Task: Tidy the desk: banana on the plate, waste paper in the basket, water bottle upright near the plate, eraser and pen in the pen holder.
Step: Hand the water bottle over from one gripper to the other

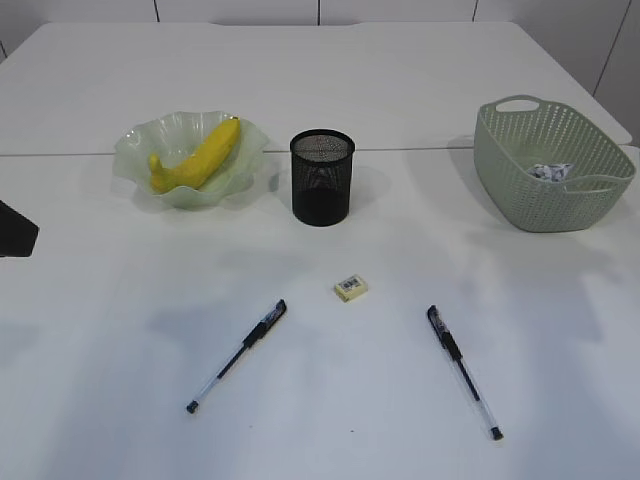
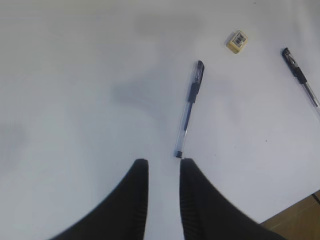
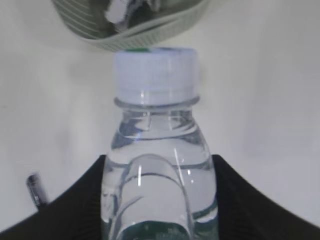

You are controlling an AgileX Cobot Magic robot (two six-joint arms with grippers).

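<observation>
The right gripper (image 3: 160, 200) clamps a clear plastic water bottle (image 3: 157, 150) between its black fingers, cap pointing toward the pale green slatted basket (image 3: 130, 32). The green glass plate (image 1: 135, 150), holding the banana, lies far across the table to the left. The left gripper (image 2: 164, 200) hangs narrowly parted and empty.

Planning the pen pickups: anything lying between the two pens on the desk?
Yes, the eraser, alone, roughly midway and slightly farther back than the left pen and right pen. The rest of that stretch is bare tabletop. Clearest in the exterior view.
</observation>
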